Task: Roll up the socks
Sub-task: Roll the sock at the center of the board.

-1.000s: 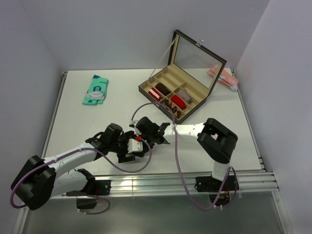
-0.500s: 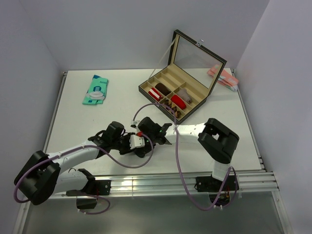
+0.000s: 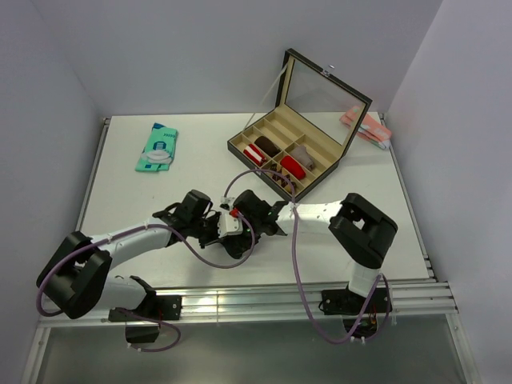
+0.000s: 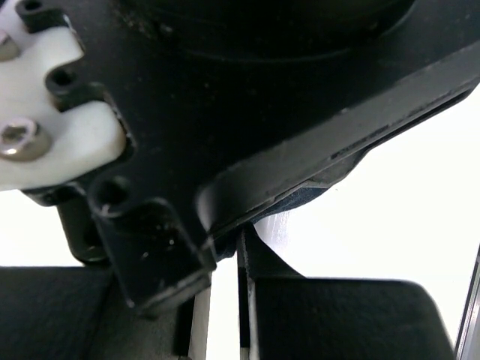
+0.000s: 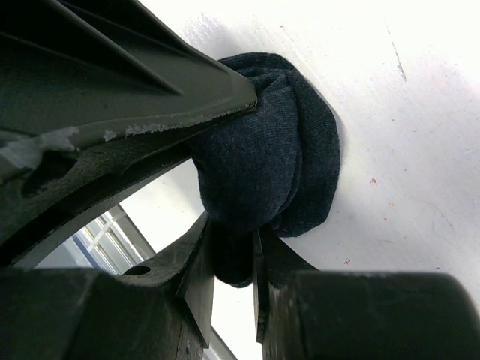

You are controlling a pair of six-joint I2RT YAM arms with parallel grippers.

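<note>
A navy sock (image 5: 270,165) lies bunched into a stubby roll on the white table. My right gripper (image 5: 234,251) is shut on its lower fold. In the left wrist view the right gripper's black body fills most of the frame, and only a sliver of the sock (image 4: 311,196) shows beneath it. My left gripper (image 4: 225,251) has its fingers nearly together, with dark fabric at their tips. From above, the left gripper (image 3: 226,232) and right gripper (image 3: 238,218) meet head to head at the table's near middle and hide the sock. A dark brown roll (image 3: 270,147) sits in the box.
An open black compartment box (image 3: 240,154) with a clear lid (image 3: 324,92) stands behind the grippers, holding a red-and-white striped roll (image 3: 254,152) and a red roll (image 3: 292,166). A teal packet (image 3: 158,148) lies at the back left. Pink items (image 3: 364,126) lie at the back right.
My left gripper has moved right and away from the near edge, up against the right gripper, and its jaws have closed from wide open. The right gripper has kept its hold.
</note>
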